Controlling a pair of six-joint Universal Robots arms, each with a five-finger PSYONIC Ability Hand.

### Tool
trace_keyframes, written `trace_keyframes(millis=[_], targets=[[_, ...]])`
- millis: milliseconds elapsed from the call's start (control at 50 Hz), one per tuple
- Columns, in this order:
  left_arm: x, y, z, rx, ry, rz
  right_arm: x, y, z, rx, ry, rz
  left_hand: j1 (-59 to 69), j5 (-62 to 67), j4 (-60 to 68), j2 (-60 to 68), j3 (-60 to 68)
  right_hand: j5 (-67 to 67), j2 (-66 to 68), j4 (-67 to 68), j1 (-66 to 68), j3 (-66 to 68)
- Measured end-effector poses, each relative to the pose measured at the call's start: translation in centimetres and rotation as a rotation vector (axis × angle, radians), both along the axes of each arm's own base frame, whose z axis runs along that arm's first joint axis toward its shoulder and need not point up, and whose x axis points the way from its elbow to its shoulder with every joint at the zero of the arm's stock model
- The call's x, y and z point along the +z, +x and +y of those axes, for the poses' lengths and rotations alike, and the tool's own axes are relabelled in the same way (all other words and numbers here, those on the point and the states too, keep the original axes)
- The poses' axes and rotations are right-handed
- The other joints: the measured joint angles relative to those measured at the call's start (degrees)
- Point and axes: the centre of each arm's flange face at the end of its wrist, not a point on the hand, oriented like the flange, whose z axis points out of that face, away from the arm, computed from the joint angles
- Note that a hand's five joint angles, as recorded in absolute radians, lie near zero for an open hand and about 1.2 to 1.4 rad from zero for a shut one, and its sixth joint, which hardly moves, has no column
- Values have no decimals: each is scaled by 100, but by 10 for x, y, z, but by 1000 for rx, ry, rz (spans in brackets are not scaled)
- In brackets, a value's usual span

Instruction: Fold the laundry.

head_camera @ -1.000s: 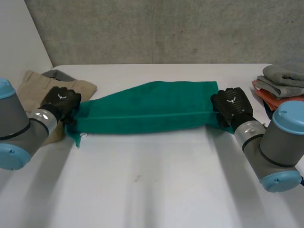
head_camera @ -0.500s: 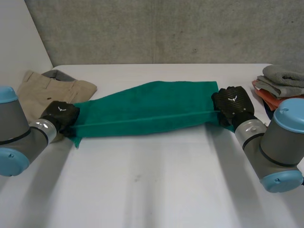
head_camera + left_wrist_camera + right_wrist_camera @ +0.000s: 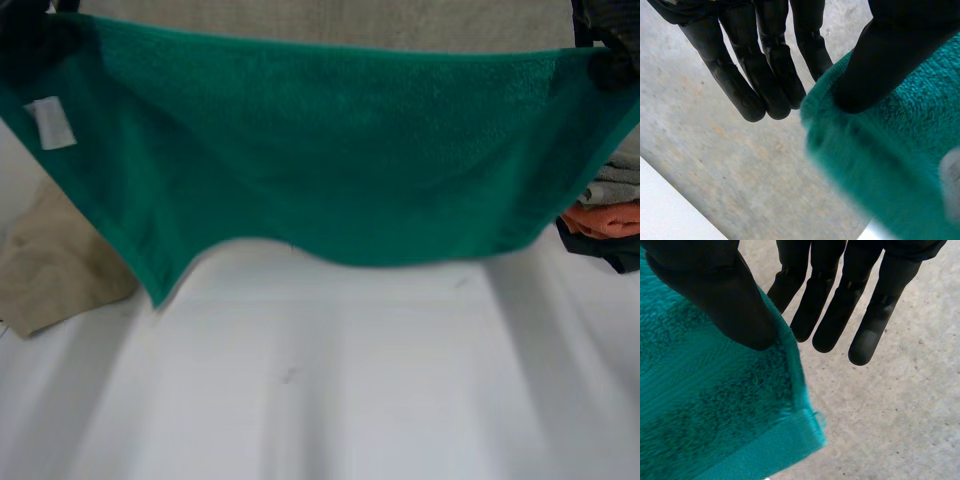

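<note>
The green towel (image 3: pixel 320 150) hangs spread out above the white table (image 3: pixel 320 400), stretched between my two hands by its upper corners. Its lower edge sags towards the table, and a white label (image 3: pixel 50 123) shows near the left corner. In the left wrist view my left hand (image 3: pixel 765 65) pinches the towel's corner (image 3: pixel 890 165) under the thumb, fingers straight. My right hand (image 3: pixel 835 300) presses its thumb on the other corner (image 3: pixel 705 410) the same way. The right hand (image 3: pixel 610 45) also shows dark at the towel's upper right corner in the head view.
Khaki trousers (image 3: pixel 50 270) lie on the table at the left, below the hanging towel. At the right edge sits a stack of folded cloths (image 3: pixel 610 205), grey over orange. A concrete wall stands behind the table.
Both hands have raised the towel off the table. It lay folded lengthwise between them and now hangs open, high in front of the head camera.
</note>
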Motion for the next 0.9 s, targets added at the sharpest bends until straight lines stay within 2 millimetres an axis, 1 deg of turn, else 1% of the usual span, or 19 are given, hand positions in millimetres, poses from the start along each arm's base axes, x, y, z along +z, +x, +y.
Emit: trace_keyframes(millis=[40, 120, 240, 320, 360, 400, 440, 480, 500, 520, 560, 600, 640, 700, 760, 800, 820, 840, 900], targets=[[-7, -4, -13, 5, 40, -5, -2, 1, -6, 2, 18, 4, 0, 0, 0, 0, 0, 0, 0, 0, 0, 0], [-38, -11, -47, 31, 144, -50, -17, 5, -24, 1, 66, 17, 0, 0, 0, 0, 0, 0, 0, 1, 0, 0], [-103, -26, -102, 50, 265, -179, -62, 18, -54, 7, 158, 42, 0, 0, 1, 2, 4, 0, 0, 2, 0, 0], [-128, -36, -132, 44, 253, -240, -82, 30, -72, 9, 158, 28, 0, 0, 2, 4, 4, 0, 0, 3, 0, 0], [-128, -40, -143, 41, 213, -247, -83, 34, -81, 2, 129, 8, 0, 0, 2, 5, 5, 0, 0, 3, 0, 0], [-115, -44, -153, 43, 134, -237, -77, 40, -94, -18, 48, -41, 0, 0, 2, 5, 5, 0, 0, 4, 0, 0], [-94, -46, -160, 49, 39, -208, -64, 42, -104, -41, -41, -95, 0, 0, 2, 5, 5, 0, 0, 4, 0, 1], [-59, -46, -162, 62, -96, -150, -38, 42, -114, -70, -183, -184, 0, 0, 2, 7, 6, 0, 0, 5, 0, 1], [-59, -46, -162, 62, -96, -150, -38, 42, -114, -70, -183, -184, 0, 0, 2, 7, 6, 0, 0, 5, 0, 1], [-26, -45, -160, 68, -211, -80, -19, 41, -117, -83, -277, -245, 0, 0, 2, 7, 6, 0, 0, 5, 0, 2], [5, -43, -153, 64, -313, -3, 15, 38, -115, -87, -433, -345, 0, 0, 3, 7, 6, 0, 0, 5, 0, 2], [29, -41, -145, 49, -387, 64, 34, 35, -110, -82, -519, -398, 0, 0, 3, 7, 6, 0, 0, 5, 0, 1], [45, -39, -138, 23, -432, 120, 51, 33, -103, -68, -592, -441, 0, 0, 3, 7, 6, 0, 0, 5, 0, 2], [50, -38, -133, -11, -433, 159, 57, 32, -96, -53, -620, -456, 0, 0, 3, 7, 6, 0, 0, 5, 0, 1], [39, -37, -134, -39, -381, 169, 51, 33, -92, -37, -596, -444, 0, 0, 3, 7, 6, 0, 0, 5, 0, 1], [20, -36, -138, -44, -318, 154, 36, 33, -91, -30, -543, -420, 0, 0, 3, 7, 6, 0, 0, 5, 0, 2], [20, -36, -138, -44, -318, 154, 36, 33, -91, -30, -543, -420, 0, 0, 3, 7, 6, 0, 0, 5, 0, 2], [-4, -34, -143, -40, -254, 127, 17, 34, -91, -28, -477, -393, 0, 0, 3, 9, 6, 0, 0, 5, 0, 2], [-34, -33, -148, -34, -183, 87, -14, 33, -92, -29, -376, -354, 0, 0, 4, 10, 8, 0, 0, 5, 0, 2]])
